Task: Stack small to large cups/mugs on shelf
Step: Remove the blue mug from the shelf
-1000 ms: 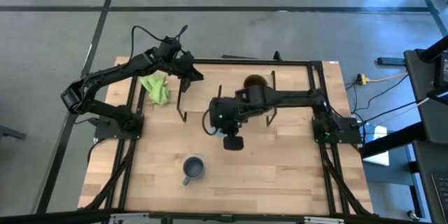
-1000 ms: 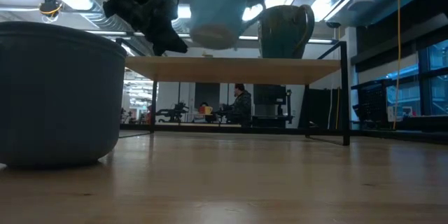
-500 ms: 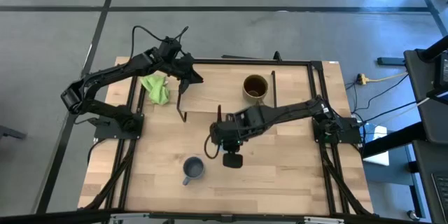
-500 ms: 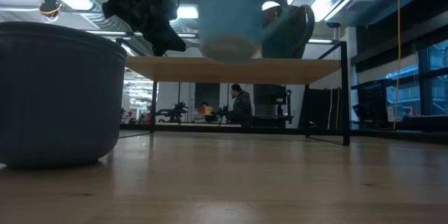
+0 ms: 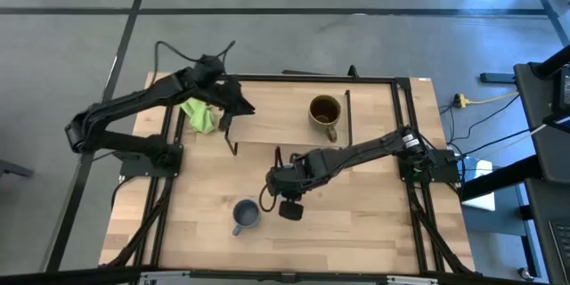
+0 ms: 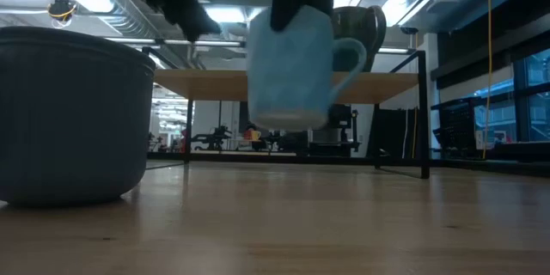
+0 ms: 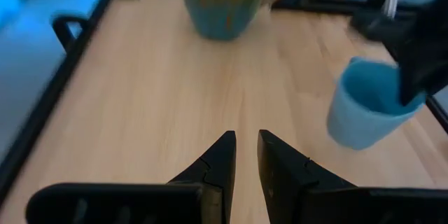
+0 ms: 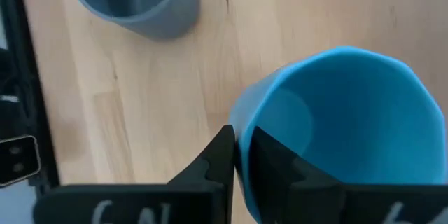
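My right gripper [image 5: 281, 184] is shut on the light sky-blue mug [image 6: 290, 70], in front of the shelf [image 5: 276, 118] and above the table. The mug also shows in the right wrist view [image 8: 336, 119]. The brown-olive mug [image 5: 325, 111] stands on its base on the shelf board's right part. It also shows in the low view [image 6: 357, 27]. The small grey-blue mug [image 5: 245, 215] stands on the table nearer the front edge, close to the low camera [image 6: 73, 116]. My left gripper [image 7: 245, 155] hovers over the shelf's left end, slightly open and empty. My right gripper pinches the sky-blue mug's rim wall [image 8: 240, 115], one finger inside the mug and one outside. The fingers come from above, pointing down. The mug hangs below them, opening up and slightly tilted, its handle [image 6: 349, 58] to one side, clear of the table.
A green cloth [image 5: 198, 114] lies at the table's far left beside the shelf. The shelf stands on thin black wire legs [image 5: 231, 145]. A black frame runs round the tabletop [image 5: 356, 223]. Bare wood lies to the right of the grey-blue mug.
My right gripper has carried the sky-blue mug from over the shelf toward the table's near edge and down, so it now hangs lower, in front of the shelf. My left gripper has shifted a little over the shelf's left end.
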`<state>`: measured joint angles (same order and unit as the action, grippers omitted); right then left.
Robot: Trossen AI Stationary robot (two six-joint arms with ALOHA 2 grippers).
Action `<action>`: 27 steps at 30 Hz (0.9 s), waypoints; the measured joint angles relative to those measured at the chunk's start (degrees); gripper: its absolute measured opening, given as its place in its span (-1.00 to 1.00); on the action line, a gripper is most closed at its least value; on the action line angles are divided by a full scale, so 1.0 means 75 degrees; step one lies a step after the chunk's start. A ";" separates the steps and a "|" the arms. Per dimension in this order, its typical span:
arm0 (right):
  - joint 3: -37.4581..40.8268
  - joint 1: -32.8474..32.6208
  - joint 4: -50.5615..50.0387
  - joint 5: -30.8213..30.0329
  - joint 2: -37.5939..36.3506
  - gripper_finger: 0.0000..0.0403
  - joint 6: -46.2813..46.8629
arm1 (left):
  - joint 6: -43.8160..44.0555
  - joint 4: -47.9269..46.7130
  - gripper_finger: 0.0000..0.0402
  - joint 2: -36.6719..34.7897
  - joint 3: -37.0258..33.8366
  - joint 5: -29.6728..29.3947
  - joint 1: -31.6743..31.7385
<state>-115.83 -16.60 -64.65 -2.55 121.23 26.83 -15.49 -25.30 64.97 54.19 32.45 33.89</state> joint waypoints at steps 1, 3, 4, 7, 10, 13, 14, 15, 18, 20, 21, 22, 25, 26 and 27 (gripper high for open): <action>0.0102 -0.0012 0.0031 0.0000 0.0000 -0.81 0.0026 | 0.0024 0.0015 -0.73 -0.0168 0.0000 -0.0009 -0.0035; 0.0286 -0.0029 0.0317 -0.0044 -0.0003 -0.82 0.0164 | 0.0162 0.0005 -0.73 -0.0464 0.0000 -0.0047 -0.0100; 0.0352 -0.0035 0.0434 -0.0080 0.0000 -0.82 0.0217 | 0.0195 0.0004 -0.73 -0.0595 0.0000 -0.0070 -0.0149; 0.0470 -0.0054 0.0468 -0.0473 -0.0002 -0.82 0.0554 | 0.0311 -0.0078 -0.73 -0.0975 0.0000 -0.0419 -0.0372; 0.0510 -0.0049 0.0570 -0.0988 0.0003 -0.81 0.0889 | 0.0336 -0.0293 -0.73 -0.1301 0.0000 -0.0782 -0.0616; 0.0510 -0.0038 0.0581 -0.1291 0.0000 -0.81 0.1154 | 0.0350 -0.0483 -0.73 -0.1553 0.0000 -0.1033 -0.0862; 0.0510 -0.0035 0.0567 -0.1283 0.0000 -0.81 0.1196 | 0.0349 -0.0516 -0.73 -0.1609 0.0000 -0.1088 -0.0934; 0.0510 -0.0037 0.0527 -0.1282 0.0000 -0.81 0.1221 | 0.0359 -0.0518 -0.73 -0.1658 0.0000 -0.1146 -0.1010; 0.0504 -0.0048 0.0587 -0.1183 0.0055 -0.81 0.1372 | 0.0386 -0.0546 -0.73 -0.1755 0.0000 -0.1272 -0.1188; 0.0504 -0.0051 0.0550 -0.0936 0.0154 -0.81 0.1420 | 0.0426 -0.0544 -0.73 -0.1799 0.0000 -0.1335 -0.1293; 0.0505 -0.0073 0.0573 -0.0858 0.0213 -0.81 0.1437 | 0.0436 -0.0548 -0.73 -0.1802 0.0003 -0.1399 -0.1354; 0.0511 -0.0096 0.0610 -0.0851 0.0246 -0.81 0.1491 | 0.0449 -0.0575 -0.73 -0.1802 0.0003 -0.1465 -0.1415; 0.0513 -0.0125 0.0605 -0.0854 0.0289 -0.81 0.1636 | 0.0446 -0.0627 -0.73 -0.1873 0.0005 -0.1653 -0.1583; 0.0513 -0.0132 0.0603 -0.0854 0.0299 -0.81 0.1704 | 0.0456 -0.0665 -0.73 -0.1904 0.0006 -0.1665 -0.1652; 0.0513 -0.0143 0.0563 -0.0851 0.0315 -0.81 0.1765 | 0.0493 -0.0691 -0.73 -0.1930 0.0006 -0.1691 -0.1707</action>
<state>-111.98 -17.68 -60.43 -8.93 123.60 40.07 -11.79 -30.49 50.50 54.24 19.77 21.10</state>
